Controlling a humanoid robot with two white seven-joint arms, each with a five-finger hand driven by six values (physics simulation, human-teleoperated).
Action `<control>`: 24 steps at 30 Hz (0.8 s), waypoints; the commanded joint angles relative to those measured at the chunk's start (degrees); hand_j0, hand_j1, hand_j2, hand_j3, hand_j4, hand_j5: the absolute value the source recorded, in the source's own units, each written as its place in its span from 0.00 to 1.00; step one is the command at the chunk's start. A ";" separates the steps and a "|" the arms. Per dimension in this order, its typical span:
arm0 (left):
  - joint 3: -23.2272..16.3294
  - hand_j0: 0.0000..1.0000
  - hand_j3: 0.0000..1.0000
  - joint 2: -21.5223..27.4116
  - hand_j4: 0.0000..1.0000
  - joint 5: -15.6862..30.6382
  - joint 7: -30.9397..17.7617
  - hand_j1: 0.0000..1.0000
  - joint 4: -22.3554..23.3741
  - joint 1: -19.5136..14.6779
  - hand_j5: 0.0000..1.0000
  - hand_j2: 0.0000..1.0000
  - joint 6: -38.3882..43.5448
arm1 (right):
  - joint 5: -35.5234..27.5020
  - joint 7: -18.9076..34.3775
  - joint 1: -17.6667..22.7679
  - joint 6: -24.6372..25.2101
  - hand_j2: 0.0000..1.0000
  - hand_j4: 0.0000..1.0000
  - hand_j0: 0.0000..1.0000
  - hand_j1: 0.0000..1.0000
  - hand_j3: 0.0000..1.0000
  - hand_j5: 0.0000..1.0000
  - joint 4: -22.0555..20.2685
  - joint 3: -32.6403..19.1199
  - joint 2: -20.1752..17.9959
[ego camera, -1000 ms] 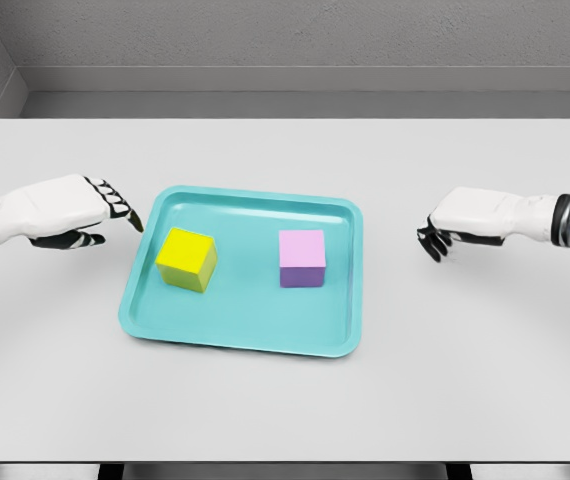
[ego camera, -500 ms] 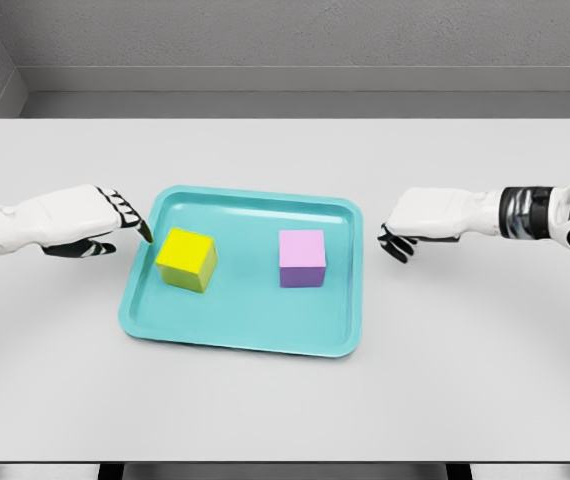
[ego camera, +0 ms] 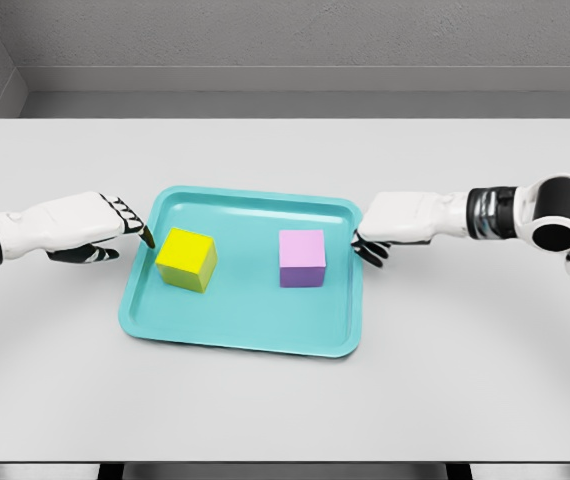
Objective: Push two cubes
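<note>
Both hands hold nothing; left hand (ego camera: 90, 227) reaches with fingers extended, fingertips at the tray's left rim just beside the yellow cube (ego camera: 187, 259); right hand (ego camera: 393, 222) has fingers curled loosely downward over the right rim; two cubes sit in one teal tray (ego camera: 235, 335); the yellow is turned slightly askew, the purple cube (ego camera: 302, 258) square-on and well apart from it; the tray's long axis runs left to right on the white table (ego camera: 285, 400).

Teal tray (ego camera: 235, 335) set on a white desk (ego camera: 285, 400)

A shallow rectangular tray with rounded corners and a raised rim is seen lying flat near the middle of the desk, its long sides running left to right and slightly skewed. The pale desk surface is bounded behind by a grey textured wall (ego camera: 295, 35), and its front edge is seen at the bottom.
</note>
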 commanded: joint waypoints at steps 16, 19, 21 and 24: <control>-1.31 0.64 0.64 -1.13 0.64 0.13 0.02 0.64 -0.50 0.09 0.64 0.64 0.15 | 1.97 -0.01 -1.23 0.14 0.12 0.12 0.12 0.12 0.12 0.12 4.25 1.12 4.63; -2.63 0.64 0.64 -1.13 0.64 0.05 0.02 0.64 -0.76 0.00 0.64 0.64 0.15 | 2.67 -0.01 -1.32 0.14 0.12 0.12 0.12 0.12 0.12 0.12 5.66 1.38 5.06; -2.80 0.64 0.64 -1.13 0.64 0.05 0.02 0.64 -1.20 0.00 0.64 0.64 0.15 | 2.76 -0.01 -1.58 0.14 0.12 0.12 0.12 0.12 0.12 0.12 5.75 2.00 5.50; -2.80 0.64 0.64 -1.13 0.64 0.13 0.02 0.64 -2.08 0.00 0.64 0.64 0.15 | 2.76 -0.01 -1.67 0.14 0.12 0.12 0.12 0.12 0.12 0.12 6.45 2.44 5.59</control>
